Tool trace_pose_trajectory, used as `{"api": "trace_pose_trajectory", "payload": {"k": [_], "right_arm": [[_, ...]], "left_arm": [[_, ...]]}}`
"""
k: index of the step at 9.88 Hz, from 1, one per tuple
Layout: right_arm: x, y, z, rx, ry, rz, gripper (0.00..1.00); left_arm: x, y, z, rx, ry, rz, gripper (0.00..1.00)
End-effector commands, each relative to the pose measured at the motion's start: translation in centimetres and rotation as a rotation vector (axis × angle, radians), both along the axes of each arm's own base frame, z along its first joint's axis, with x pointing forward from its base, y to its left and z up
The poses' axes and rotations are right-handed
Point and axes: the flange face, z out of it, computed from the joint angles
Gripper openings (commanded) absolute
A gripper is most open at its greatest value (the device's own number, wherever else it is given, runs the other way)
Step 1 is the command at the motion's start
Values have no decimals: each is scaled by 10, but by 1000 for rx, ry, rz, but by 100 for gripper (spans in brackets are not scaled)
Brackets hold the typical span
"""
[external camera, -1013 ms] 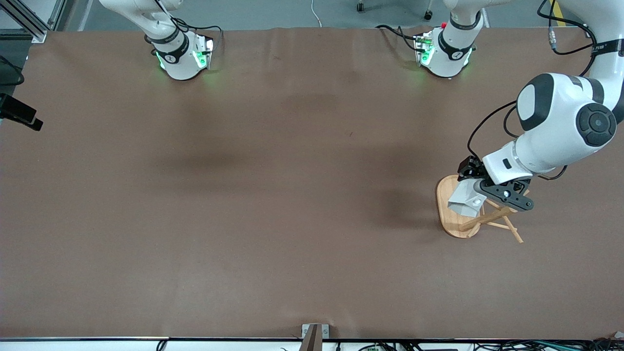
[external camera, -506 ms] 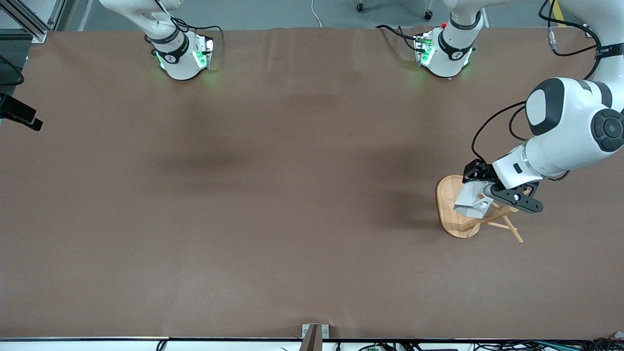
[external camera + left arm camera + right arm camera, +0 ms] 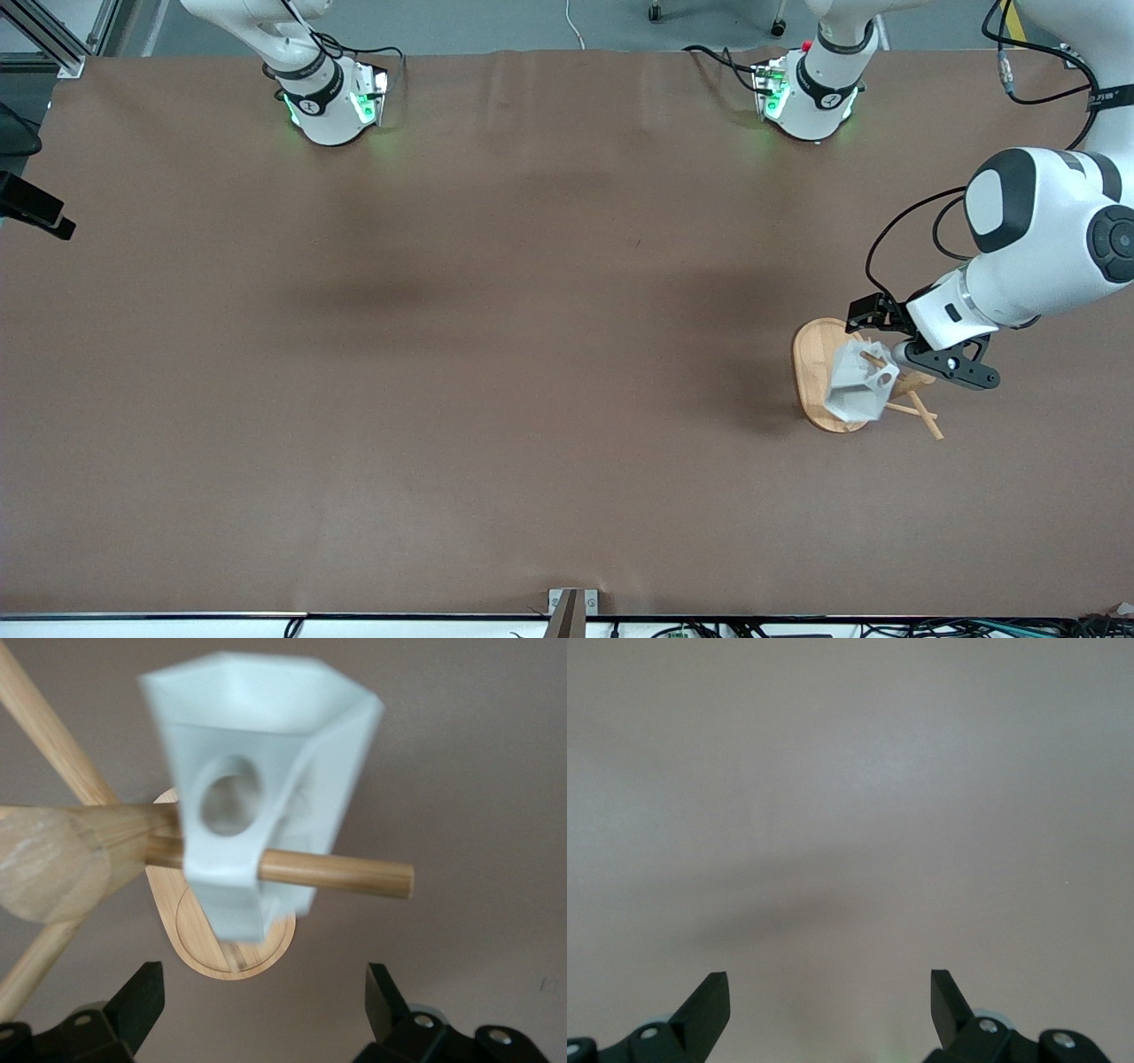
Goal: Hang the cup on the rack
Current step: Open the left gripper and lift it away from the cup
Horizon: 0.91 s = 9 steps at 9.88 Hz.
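Cup (image 3: 257, 806) on rack (image 3: 819, 372) peg.
Left gripper (image 3: 266, 1010) released beside it, near left arm's bench end; right gripper (image 3: 830, 1005) spread, waiting.

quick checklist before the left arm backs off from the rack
1. Peg through handle hole: ok. The cup hangs with a peg passing through its tab handle.
2. Left tool released: ok. Its fingers stand open and apart from the cup.
3. Cup settled: cannot tell. It looks blurred in the left wrist view, so it may be swinging.
4. Rack upright: ok. Its oval base lies flat on the table.
5. Retreat path: ok, likely. Nothing sits between the open fingers.
6. Right tool: ok. It waits open over bare table, away from the rack.
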Motion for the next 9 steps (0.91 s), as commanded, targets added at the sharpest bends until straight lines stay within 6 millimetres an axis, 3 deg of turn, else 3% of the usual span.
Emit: {"api": "trace_pose_trajectory", "payload": {"k": [1,4,6,9], "right_arm": [[0,-3,-2,-2,-5,5,100],[0,-3,-2,-2,-6,5,100],[1,-3,-3,-2,-5,5,100],[1,-3,-2,-3,-8,5,100]], "left_arm": [[-3,-2,8,2,-4,69,100],[-15,3,70,38,-61,93,100],[-10,40,117,46,-96,65,100],[-39,39,184,55,-28,113,100]]}}
